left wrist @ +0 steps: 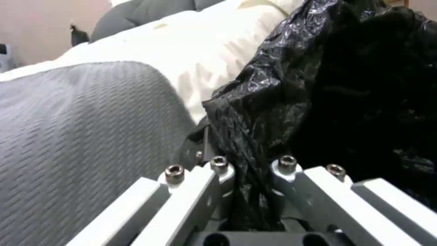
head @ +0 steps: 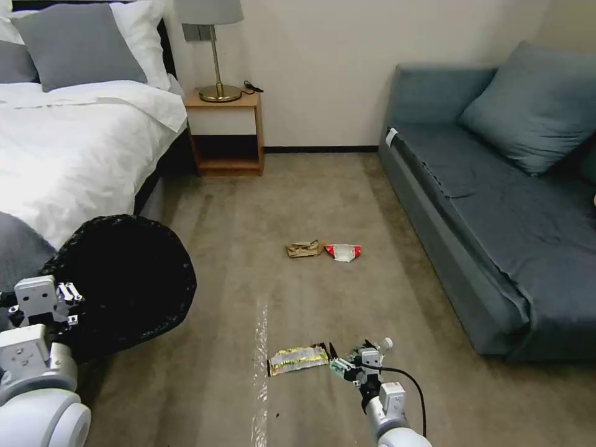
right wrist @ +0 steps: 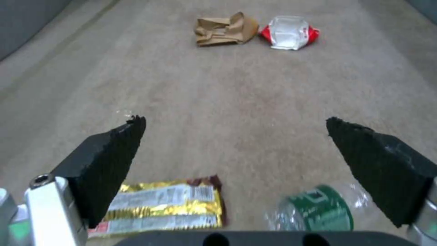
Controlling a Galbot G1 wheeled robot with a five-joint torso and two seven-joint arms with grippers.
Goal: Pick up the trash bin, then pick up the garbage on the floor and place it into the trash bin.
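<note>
Bin step done: my left pincer (left wrist: 248,171) is pinching the black liner at the rim of the trash bin (head: 124,279), held off the floor beside the bed (head: 74,155). My right pincer (right wrist: 237,150) is spread, low over the carpet, the green bottle (right wrist: 325,212) and yellow wrapper (right wrist: 168,205) just beneath it. Brown scrap (head: 303,249) and red-and-white wrapper (head: 343,251) lie farther out, mid-floor. Next I judge: lower, centre on the bottle, pinch.

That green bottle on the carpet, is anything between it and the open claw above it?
Nothing visible. The right gripper hangs open over bare carpet, the bottle just below it. The yellow wrapper lies beside the bottle, apart from it.
</note>
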